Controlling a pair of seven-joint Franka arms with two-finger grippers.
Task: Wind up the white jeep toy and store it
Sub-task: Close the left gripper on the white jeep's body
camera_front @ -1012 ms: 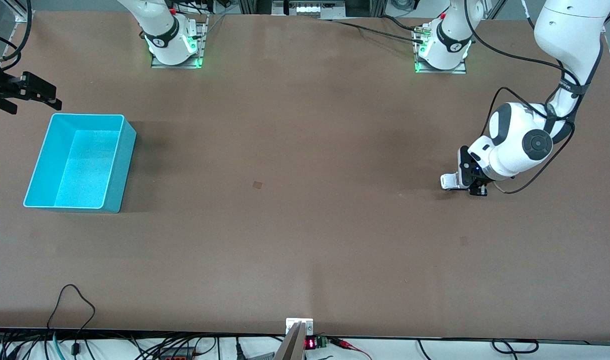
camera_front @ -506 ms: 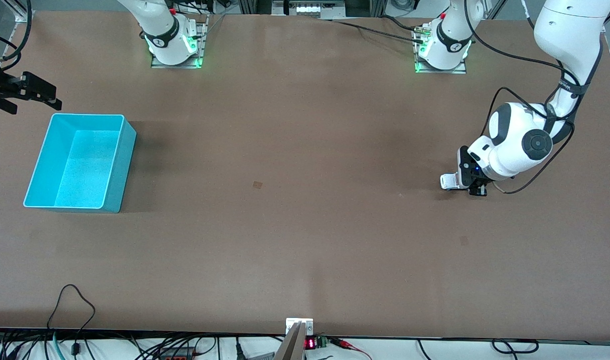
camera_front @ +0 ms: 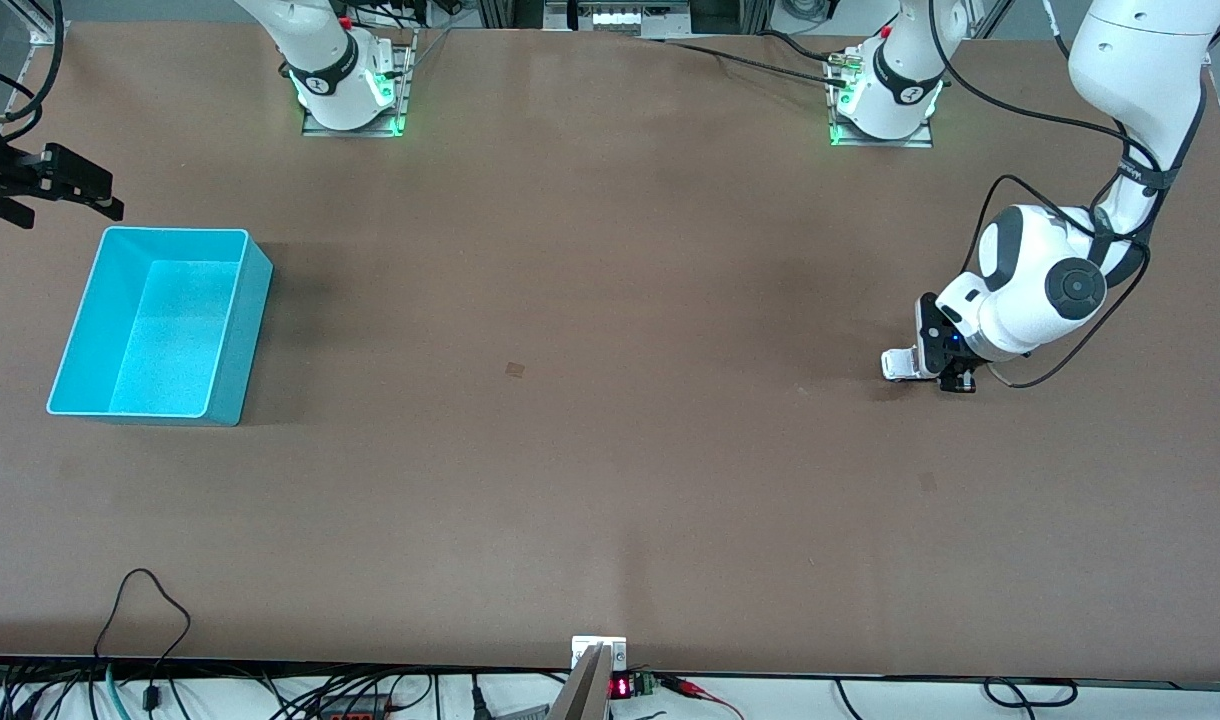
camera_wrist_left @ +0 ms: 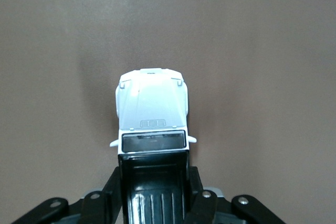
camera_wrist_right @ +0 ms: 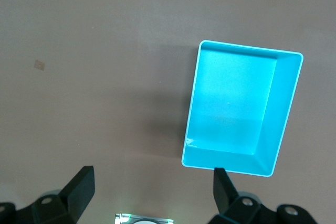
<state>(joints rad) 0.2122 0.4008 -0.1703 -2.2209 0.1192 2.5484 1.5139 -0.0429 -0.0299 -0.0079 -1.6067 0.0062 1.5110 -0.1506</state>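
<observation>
Down at the left arm's end of the surface, the left gripper has its fingers clamped on the flanks of the white jeep toy, gripping around the black roof section while the white bonnet pokes out ahead of it. The jeep sits with its wheels on the surface, as far as I can judge from the front view, where only its white nose shows past the wrist.

The step in hand looks to be the winding: dragging the car backwards along the surface so its spring loads up (assuming it is a pull-back toy, which I can't confirm from here). To do that well, I'd keep the wheels pressed flat and firmly down, pull straight along the car's own length so it doesn't skid sideways, and not squeeze so hard the body pops out of the grip.

The turquoise bin sits well apart, at the right arm's end of the surface, open side up and with nothing in it. The right gripper waits high in the air, well above the bin's rim, its fingers spread wide apart and holding nothing. Storing means a long carry across.
</observation>
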